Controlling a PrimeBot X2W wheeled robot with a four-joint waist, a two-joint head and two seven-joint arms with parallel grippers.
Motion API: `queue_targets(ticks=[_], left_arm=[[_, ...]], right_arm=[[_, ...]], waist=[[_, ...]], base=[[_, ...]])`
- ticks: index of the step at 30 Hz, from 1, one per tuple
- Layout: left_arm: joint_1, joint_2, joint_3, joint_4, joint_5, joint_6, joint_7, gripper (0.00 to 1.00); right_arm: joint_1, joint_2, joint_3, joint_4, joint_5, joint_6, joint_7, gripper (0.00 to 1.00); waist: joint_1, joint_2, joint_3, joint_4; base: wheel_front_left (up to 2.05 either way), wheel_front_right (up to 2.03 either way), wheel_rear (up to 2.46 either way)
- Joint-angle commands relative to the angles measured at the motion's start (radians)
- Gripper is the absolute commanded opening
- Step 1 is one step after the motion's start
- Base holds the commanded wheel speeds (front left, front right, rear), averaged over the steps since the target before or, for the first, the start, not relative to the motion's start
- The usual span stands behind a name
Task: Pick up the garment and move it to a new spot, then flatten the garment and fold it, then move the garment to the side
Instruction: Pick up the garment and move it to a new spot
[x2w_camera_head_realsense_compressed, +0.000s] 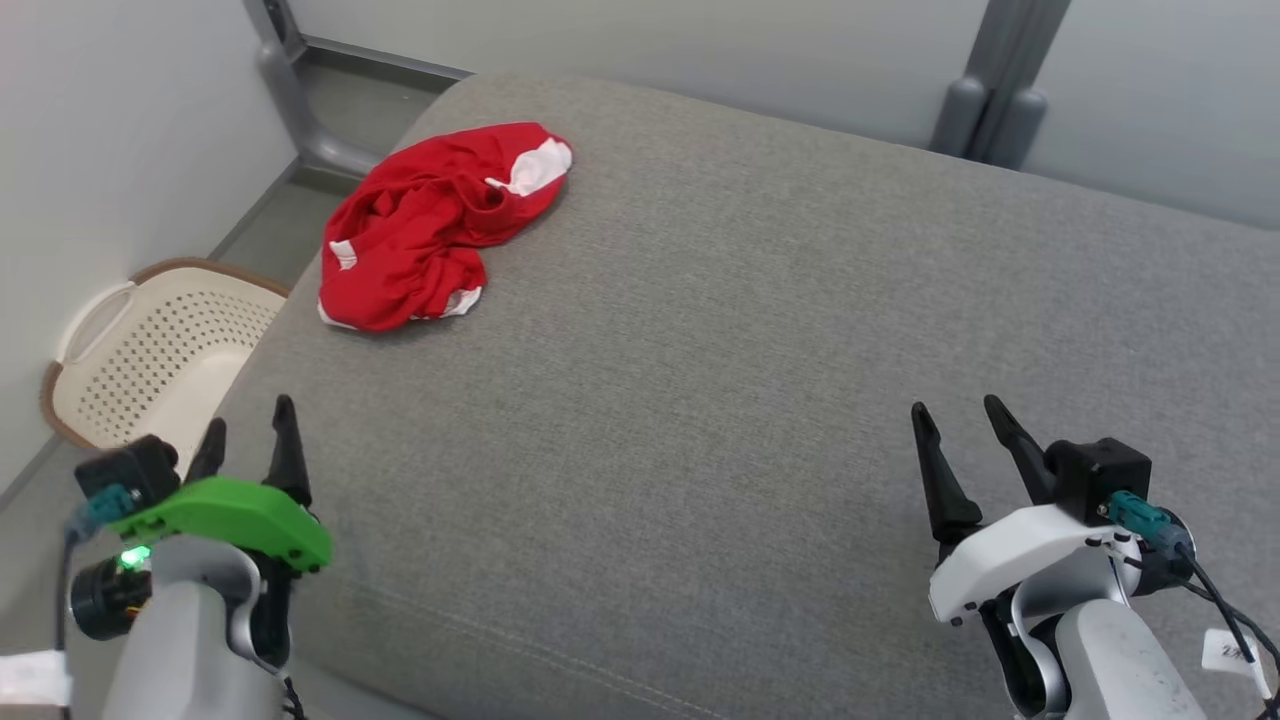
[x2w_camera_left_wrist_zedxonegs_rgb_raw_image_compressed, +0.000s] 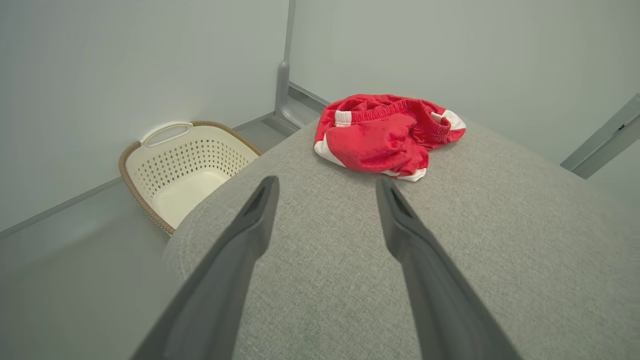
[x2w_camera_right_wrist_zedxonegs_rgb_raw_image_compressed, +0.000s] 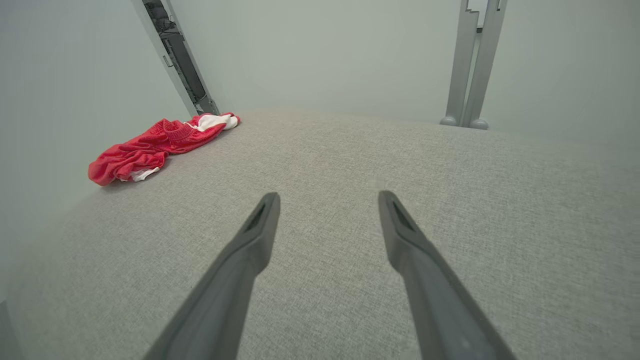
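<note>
Head view: red garment (x2w_camera_head_realsense_compressed: 420, 235) with white trim, crumpled at the far-left corner of the grey cushion (x2w_camera_head_realsense_compressed: 700, 350). My left pincer (x2w_camera_head_realsense_compressed: 250, 415) is at the near-left edge, released and empty. My right pincer (x2w_camera_head_realsense_compressed: 955, 405) is at the near right, also released and empty. A perforated basket (x2w_camera_head_realsense_compressed: 180, 330) sits on the floor left of the cushion.

Left wrist view: jaws spread over the cushion; garment ahead, apart from them.

Right wrist view: jaws spread; garment far left, well apart.

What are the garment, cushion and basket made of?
Garment: soft red knit, probably synthetic, matte; it crumples in loose folds, ribbed elastic band.
Cushion: grey woven upholstery, matte; heathered weave, stitched seam.
Basket: cream moulded plastic, likely, smooth; regular punched holes, brown braided-look rim.
</note>
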Motion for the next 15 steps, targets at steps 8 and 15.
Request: queue_targets(ticks=[8,15], left_arm=[[-0.211,0.084,0.087,0.187,-0.125,0.001,0.107,1.00],[-0.327,0.161,0.151,0.275,-0.188,0.037,0.184,1.00]], right_arm=[[-0.006,-0.033,0.036,-0.105,-0.033,-0.001,0.072,1.00],[-0.031,-0.073,0.075,-0.209,-0.026,-0.001,0.122,1.00]], waist=[[0.0000,0.0000,0.142,-0.204],[0.0000,0.0000,0.240,-0.322]], base=[[0.00,0.00,0.00],[0.00,0.00,0.00]])
